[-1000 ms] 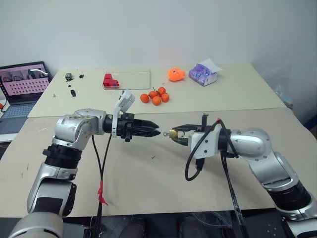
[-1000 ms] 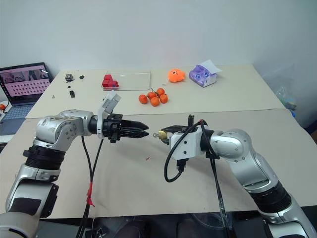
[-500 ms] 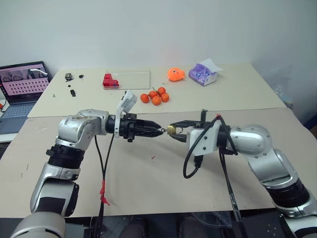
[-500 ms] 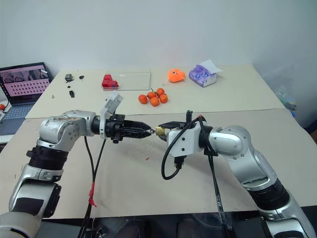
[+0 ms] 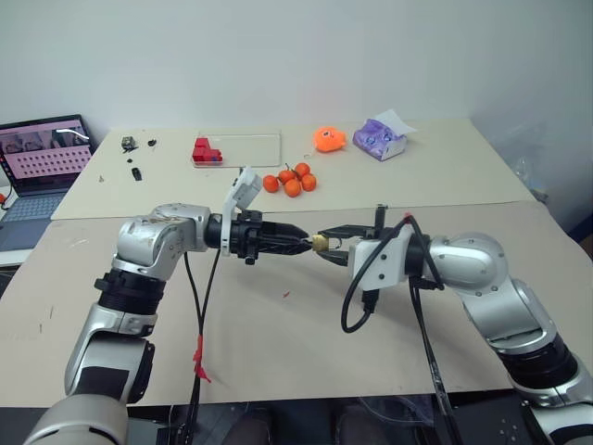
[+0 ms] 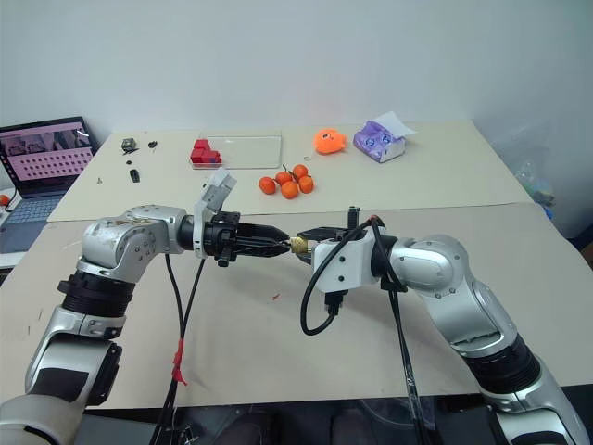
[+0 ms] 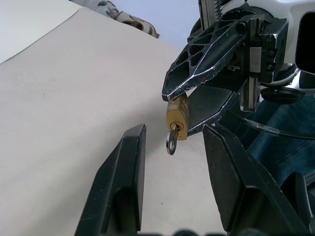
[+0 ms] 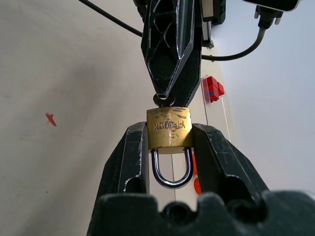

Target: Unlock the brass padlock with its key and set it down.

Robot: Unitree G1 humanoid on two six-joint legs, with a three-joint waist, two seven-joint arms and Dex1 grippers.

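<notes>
Gripping the brass padlock (image 8: 169,129) by its sides, the right gripper (image 8: 170,147) holds it above the table (image 5: 278,343), shackle toward its wrist. The key (image 7: 173,139) sits in the keyhole; left gripper (image 7: 172,142) fingers straddle it, spread, not touching.

Silver arms, black cables, red tie

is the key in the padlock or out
In: the key sticks out of the brass padlock keyhole; the right hand clamps the lock, and its shackle looks shut.
</notes>
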